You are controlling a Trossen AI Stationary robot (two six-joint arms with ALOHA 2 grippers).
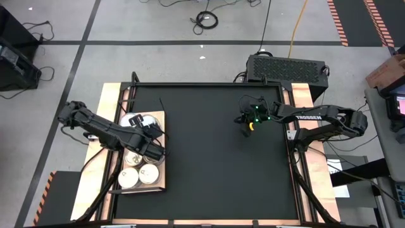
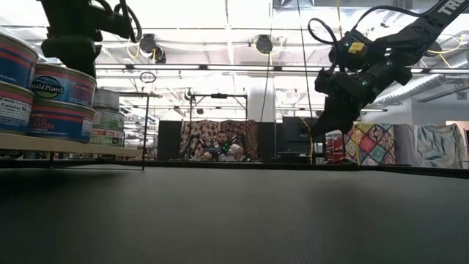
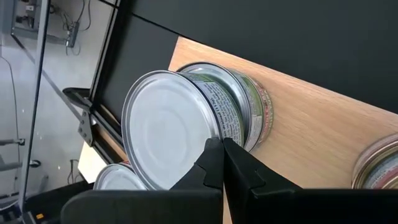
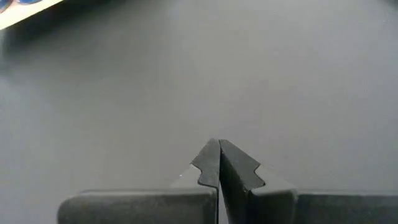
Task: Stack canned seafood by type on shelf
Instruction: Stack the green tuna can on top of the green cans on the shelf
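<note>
The shelf is a light-brown wooden board [image 1: 161, 130] at the table's left, on the black mat. It carries several tins: cream-topped ones [image 1: 128, 178] at its near end and a silver-topped stack [image 1: 143, 120] at its far end. In the left wrist view that stack [image 3: 168, 124] stands three tins high on the board [image 3: 311, 118]. My left gripper [image 1: 152, 151] [image 3: 221, 147] is shut, its tips beside the top tin's rim. My right gripper [image 1: 247, 124] [image 4: 219, 148] is shut and holds nothing, raised over the bare mat at the right. In the low view the stacked tins [image 2: 62, 86] stand at the left. My left gripper has its shut fingertips [image 3: 214, 158] right beside the upper rim [image 3: 211, 118] of the top silver-topped tin, coming from above and slanting. Whether they touch the tin I cannot tell. The tin sits flat on the one below it.
A large black mat [image 1: 215, 164] covers most of the table inside a dark frame [image 1: 209, 84]. A black box [image 1: 286, 67] stands beyond the far right corner. Further tins show at the edges of the left wrist view [image 3: 376, 165] [image 3: 118, 178].
</note>
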